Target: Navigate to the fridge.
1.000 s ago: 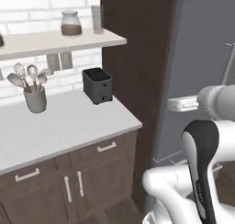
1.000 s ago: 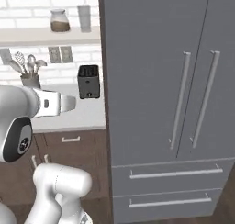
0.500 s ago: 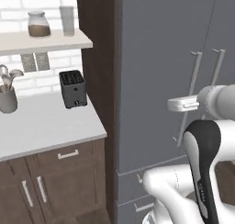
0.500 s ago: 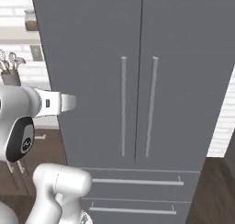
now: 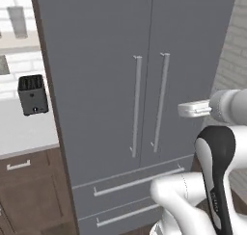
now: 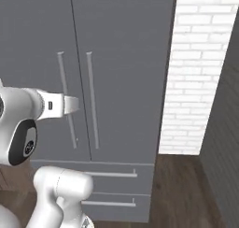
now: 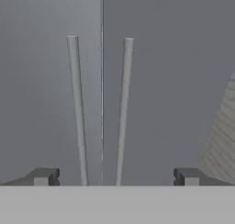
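We face the fridge [image 5: 106,60] dead ahead of our hand [image 7: 114,176], fingers spread wide and empty, fridge top cut off, toaster [image 5: 33,94] on desk [image 5: 19,133] far left, white brick wall [image 6: 200,68] right.

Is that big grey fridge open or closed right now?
Closed. Both doors of the fridge sit flush, only a thin seam between the two handles, and both bottom drawers are pushed in.

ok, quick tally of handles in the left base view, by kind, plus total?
Vertical bar handles on the fridge doors: 2
Horizontal bar handles on the fridge drawers: 2
Cabinet drawer pull: 1
Total: 5
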